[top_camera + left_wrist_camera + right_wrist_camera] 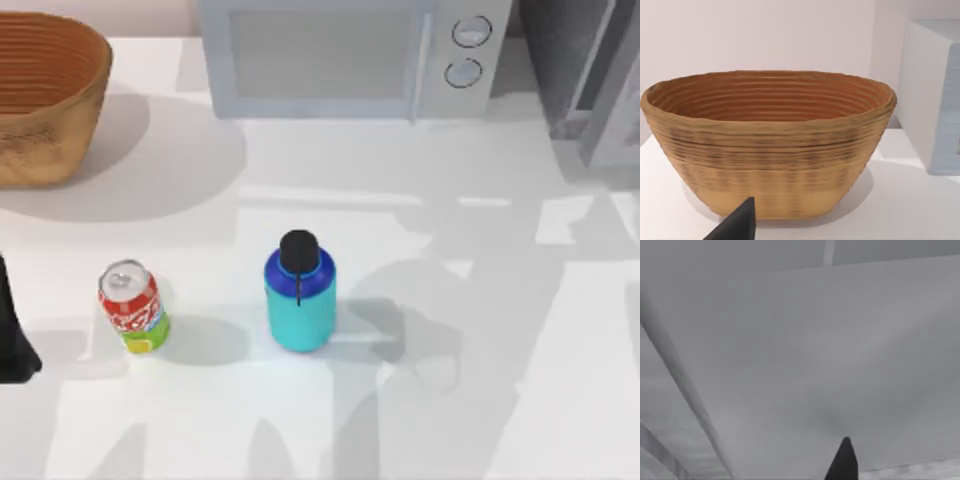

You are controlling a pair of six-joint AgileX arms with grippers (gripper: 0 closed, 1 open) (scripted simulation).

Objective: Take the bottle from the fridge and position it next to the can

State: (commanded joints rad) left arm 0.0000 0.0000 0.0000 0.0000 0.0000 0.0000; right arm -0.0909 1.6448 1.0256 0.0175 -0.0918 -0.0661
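The bottle (299, 298) stands upright on the counter (480, 400), free of both arms, right of the can (131, 307) with bare counter between them. Behind stand the microwave (350, 55), the fridge (585, 75) at back right, and a basket (45, 95) at back left. The left arm (12, 330) sits at the left edge; whether either arm's fingers are apart, I cannot tell.
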